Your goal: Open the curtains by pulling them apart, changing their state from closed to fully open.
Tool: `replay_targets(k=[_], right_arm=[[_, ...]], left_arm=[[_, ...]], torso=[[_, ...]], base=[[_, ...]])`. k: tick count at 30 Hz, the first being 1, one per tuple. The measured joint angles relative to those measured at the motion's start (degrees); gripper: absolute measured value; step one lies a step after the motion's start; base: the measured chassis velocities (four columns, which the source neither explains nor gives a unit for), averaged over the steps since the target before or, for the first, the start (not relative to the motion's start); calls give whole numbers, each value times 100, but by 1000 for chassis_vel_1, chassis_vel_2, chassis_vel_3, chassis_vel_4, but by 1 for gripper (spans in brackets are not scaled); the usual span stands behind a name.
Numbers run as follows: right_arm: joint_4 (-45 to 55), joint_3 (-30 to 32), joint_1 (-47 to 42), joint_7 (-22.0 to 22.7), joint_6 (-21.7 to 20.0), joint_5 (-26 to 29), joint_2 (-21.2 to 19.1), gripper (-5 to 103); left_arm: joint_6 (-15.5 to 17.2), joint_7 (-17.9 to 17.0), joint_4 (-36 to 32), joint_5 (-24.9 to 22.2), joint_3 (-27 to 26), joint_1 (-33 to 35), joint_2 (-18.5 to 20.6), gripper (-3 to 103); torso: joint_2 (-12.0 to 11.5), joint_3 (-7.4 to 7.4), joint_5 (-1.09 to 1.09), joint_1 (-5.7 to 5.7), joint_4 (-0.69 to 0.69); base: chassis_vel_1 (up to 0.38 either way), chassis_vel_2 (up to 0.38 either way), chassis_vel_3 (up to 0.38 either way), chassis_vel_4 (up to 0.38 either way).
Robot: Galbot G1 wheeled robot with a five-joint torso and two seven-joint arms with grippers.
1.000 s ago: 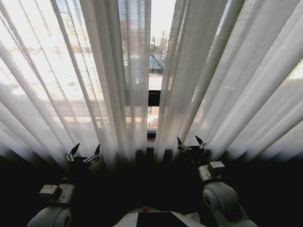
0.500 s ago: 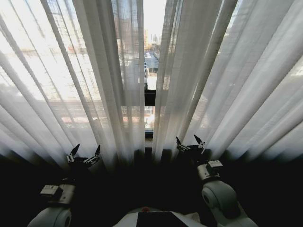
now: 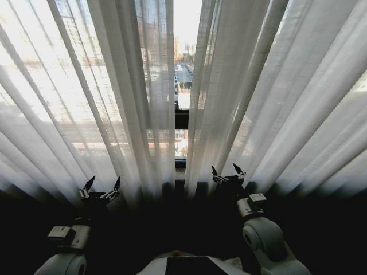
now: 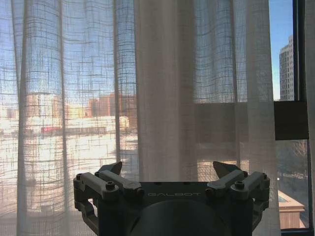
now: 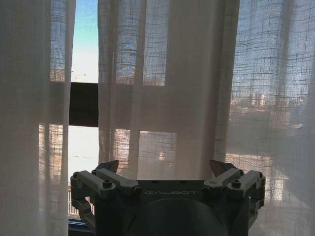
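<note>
**Fingers spread on both arms, curtains parted only by a narrow slit**

Fingers on both arms stand wide apart and hold nothing. Nearest the camera in the head view, the two arms rise out of the dark foreground, one to each side of the robot's body. The left gripper (image 3: 101,187) points up at the foot of the left curtain panel, its two dark tips splayed in a V against the pale cloth. The right gripper (image 3: 227,172) stands the same way, close to the inner edge of the right panel, a little nearer the middle than the left one is.

In the left wrist view the left gripper (image 4: 167,173) faces a broad pleat, with empty space between its tips. In the right wrist view the right gripper (image 5: 165,169) likewise faces a hanging fold. Whether any tip touches the fabric cannot be told.

Beyond them hang the curtains (image 3: 97,109), sheer, cream and pleated, spanning the whole window. A narrow gap runs between the two panels at the centre. Through it shows the black window frame (image 3: 181,119), and past that, buildings and sky.
</note>
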Motion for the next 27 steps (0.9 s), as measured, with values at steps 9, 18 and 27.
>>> replay_targets(k=[9,18,27], right_arm=[[7,9,-11,8,4,2,-2,100],[39,12,-29,9,7,1,0,100],[90,-44,-53,14,31,74,-7,100]], left_arm=[[0,0,-10,6,10,-5,-11,100],[-20,0,-23,2,8,6,-11,100],[-22,0,-29,-12,10,-4,-3,100]], torso=[[0,0,0,0,-1],[0,0,0,1,-1],[0,0,0,2,0]], base=[[-75,67,65,-68],[-66,73,66,-58],[-54,59,57,-63]])
